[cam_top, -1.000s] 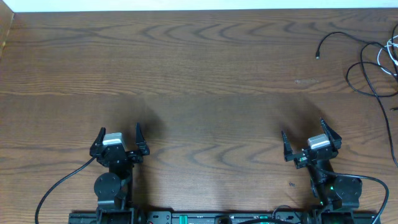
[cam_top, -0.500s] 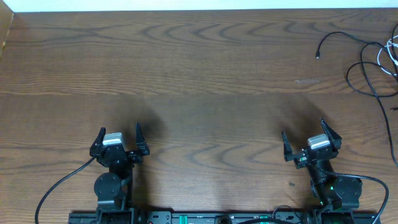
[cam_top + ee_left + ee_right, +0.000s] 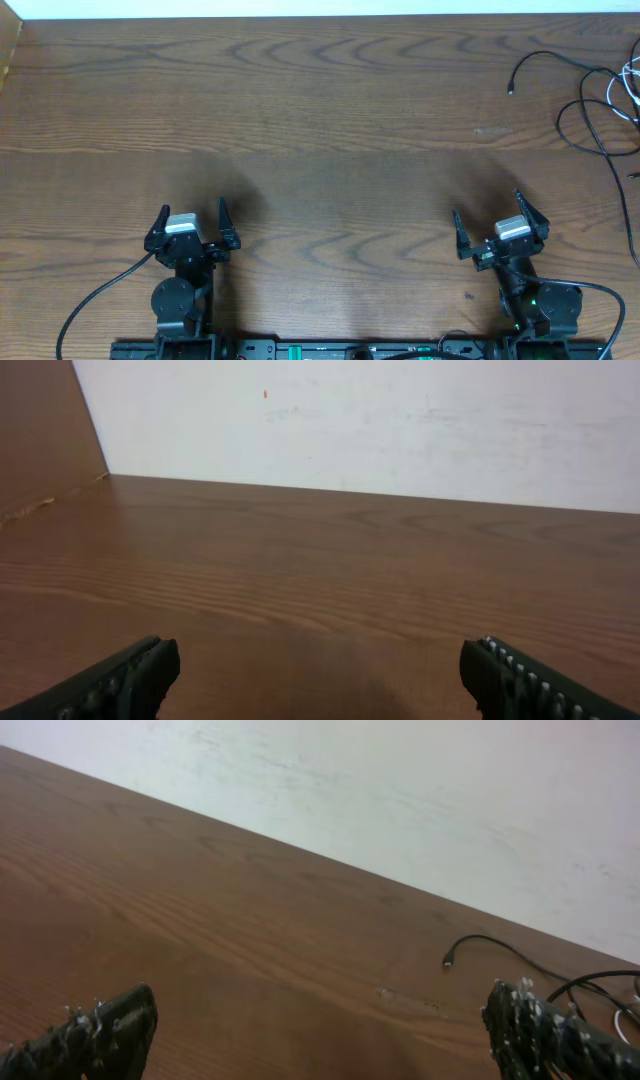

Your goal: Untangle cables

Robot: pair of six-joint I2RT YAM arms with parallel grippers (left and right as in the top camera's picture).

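The cables (image 3: 590, 110) lie tangled at the table's far right edge: thin black cords looping, with a white one (image 3: 629, 85) among them. One black plug end (image 3: 511, 91) points toward the front; the right wrist view shows it as a plug end (image 3: 449, 960) too. My right gripper (image 3: 486, 217) stands open near the front edge, well short of the cables, nothing between its fingers. My left gripper (image 3: 192, 215) is open at the front left, far from them. The left wrist view shows only bare wood between its fingertips (image 3: 140, 670).
The wooden table (image 3: 300, 130) stretches wide between the arms and the far white wall. A raised wooden side board (image 3: 8, 50) borders the left edge. Thin black wires (image 3: 90, 300) run from the grippers toward the front edge.
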